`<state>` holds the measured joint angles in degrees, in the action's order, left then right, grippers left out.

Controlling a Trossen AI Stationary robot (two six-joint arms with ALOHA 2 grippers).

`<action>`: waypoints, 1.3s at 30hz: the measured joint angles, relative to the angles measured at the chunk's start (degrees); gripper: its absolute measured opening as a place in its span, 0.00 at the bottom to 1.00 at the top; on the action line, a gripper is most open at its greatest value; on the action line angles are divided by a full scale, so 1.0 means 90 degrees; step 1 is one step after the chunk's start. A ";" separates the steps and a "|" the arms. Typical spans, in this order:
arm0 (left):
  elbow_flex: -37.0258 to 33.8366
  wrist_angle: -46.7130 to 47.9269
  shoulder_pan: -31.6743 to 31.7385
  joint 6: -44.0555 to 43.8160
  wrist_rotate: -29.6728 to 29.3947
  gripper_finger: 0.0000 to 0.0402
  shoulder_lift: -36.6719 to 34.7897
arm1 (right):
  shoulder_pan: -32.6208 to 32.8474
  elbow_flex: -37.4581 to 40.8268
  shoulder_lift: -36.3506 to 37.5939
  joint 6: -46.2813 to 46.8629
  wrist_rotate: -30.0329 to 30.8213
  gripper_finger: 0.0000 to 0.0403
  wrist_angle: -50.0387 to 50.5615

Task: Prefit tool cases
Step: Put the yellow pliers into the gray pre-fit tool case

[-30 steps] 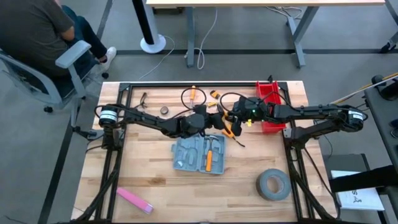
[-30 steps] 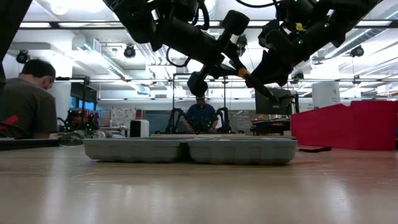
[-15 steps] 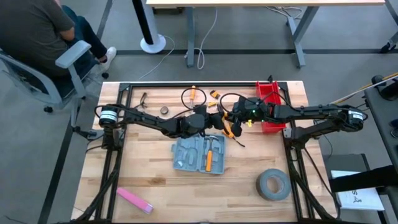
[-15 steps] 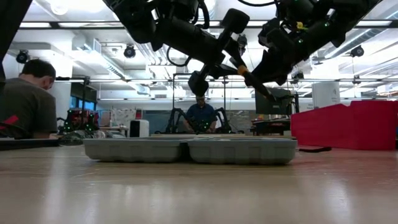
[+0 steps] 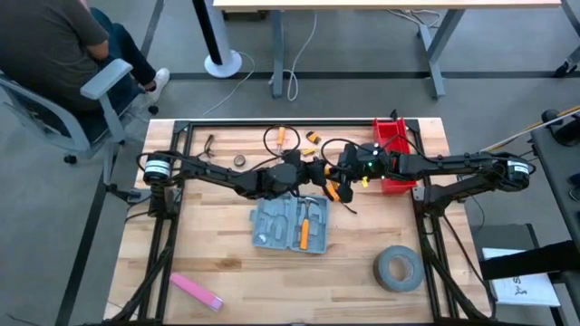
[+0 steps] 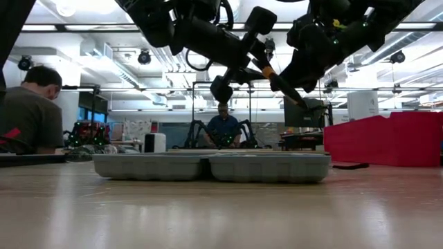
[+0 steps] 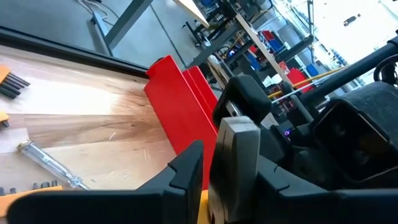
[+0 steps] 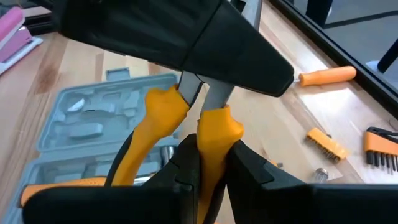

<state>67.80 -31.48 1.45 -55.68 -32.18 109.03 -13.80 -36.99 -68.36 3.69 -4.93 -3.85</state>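
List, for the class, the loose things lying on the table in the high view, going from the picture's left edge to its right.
Pink block → tool case → tape roll; the red bin sits at about the roll's position, farther back.

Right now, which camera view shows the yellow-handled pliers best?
The right wrist view: the yellow-handled pliers fill it, one handle between the right gripper fingers. The high view shows them small, the low view only partly, the left wrist view hardly.
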 joint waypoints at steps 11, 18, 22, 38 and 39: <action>0.0086 0.0166 0.0006 0.0175 0.0136 0.08 0.0000 | -0.0007 0.0000 0.0000 0.0031 0.0149 0.08 -0.0020; 0.0086 0.0186 0.0004 0.0204 0.0208 0.08 0.0000 | -0.0007 0.0000 0.0000 0.0118 0.0174 0.19 -0.0079; 0.0086 0.0233 -0.0005 0.0204 0.0272 0.08 0.0000 | -0.0005 -0.0002 0.0002 0.0142 0.0200 0.32 -0.0118; 0.0086 0.0336 -0.0002 0.0303 0.0237 0.08 -0.0010 | 0.0113 -0.0001 0.0132 0.0098 0.0150 0.47 0.0489; 0.0086 0.0349 0.0000 0.0301 0.0268 0.08 -0.0010 | 0.0138 -0.0002 0.0196 0.0071 0.0148 0.47 0.0515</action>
<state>68.58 -28.35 1.45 -52.97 -29.76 108.95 -12.56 -37.01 -66.59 4.33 -3.60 0.79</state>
